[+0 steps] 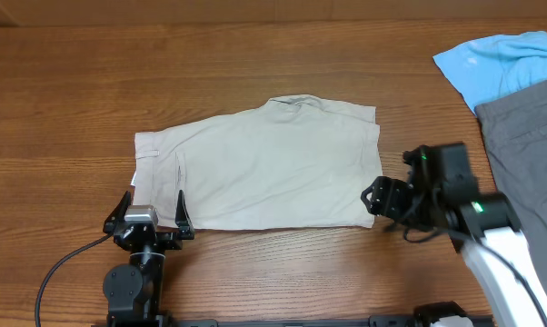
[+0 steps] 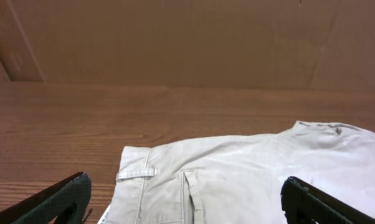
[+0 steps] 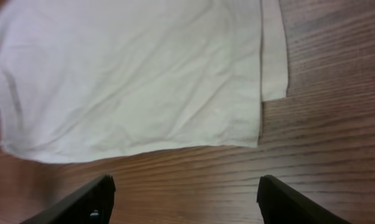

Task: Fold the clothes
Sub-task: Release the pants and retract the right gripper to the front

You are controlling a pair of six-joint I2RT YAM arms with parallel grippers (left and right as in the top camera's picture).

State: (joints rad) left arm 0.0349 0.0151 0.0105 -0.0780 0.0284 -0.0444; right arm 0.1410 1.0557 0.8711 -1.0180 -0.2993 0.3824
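The beige shorts (image 1: 260, 168) lie flat on the wooden table, folded in half, waistband at the left, leg hems at the right. My left gripper (image 1: 153, 211) is open at the near left, its fingers on either side of the waistband corner; the left wrist view shows the shorts (image 2: 250, 174) with a belt loop and pocket seam between the open fingers (image 2: 184, 202). My right gripper (image 1: 375, 197) is open just right of the hem's near corner. In the right wrist view the shorts (image 3: 131, 74) lie ahead of the open fingers (image 3: 184, 199), over bare wood.
A light blue shirt (image 1: 501, 64) and grey trousers (image 1: 528, 136) lie at the table's right edge, behind my right arm. A black cable (image 1: 60, 263) runs from the left gripper's wrist.
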